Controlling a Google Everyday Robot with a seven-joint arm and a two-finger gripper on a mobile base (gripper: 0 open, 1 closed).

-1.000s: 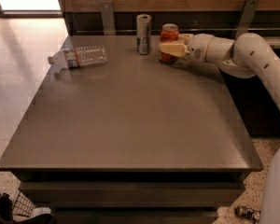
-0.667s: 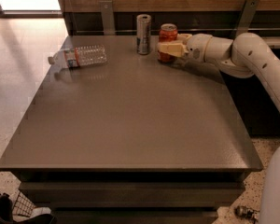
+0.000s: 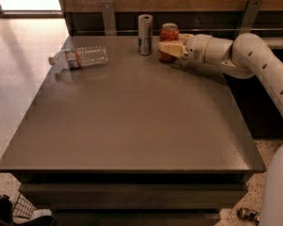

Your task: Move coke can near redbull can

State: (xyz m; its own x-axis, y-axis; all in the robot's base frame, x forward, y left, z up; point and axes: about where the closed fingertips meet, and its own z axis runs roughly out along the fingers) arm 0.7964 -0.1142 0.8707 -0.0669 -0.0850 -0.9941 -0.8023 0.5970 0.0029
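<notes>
The coke can (image 3: pixel 169 32) is red with a silver top and stands upright at the far edge of the table. The redbull can (image 3: pixel 145 34), slim and silver with blue, stands upright just to its left, a small gap between them. My gripper (image 3: pixel 169 44) reaches in from the right and is open around the coke can. One pale finger (image 3: pixel 171 48) crosses the can's front, and the other finger lies behind the can. The can's middle is hidden by that finger.
A clear plastic bottle (image 3: pixel 80 57) lies on its side at the far left of the brown table (image 3: pixel 132 121). A wooden wall with metal brackets (image 3: pixel 108 16) runs right behind the cans. My white arm (image 3: pixel 254 55) spans the table's far right corner.
The gripper and the coke can have edged slightly left toward the redbull can. The bottle and the redbull can have not moved.
</notes>
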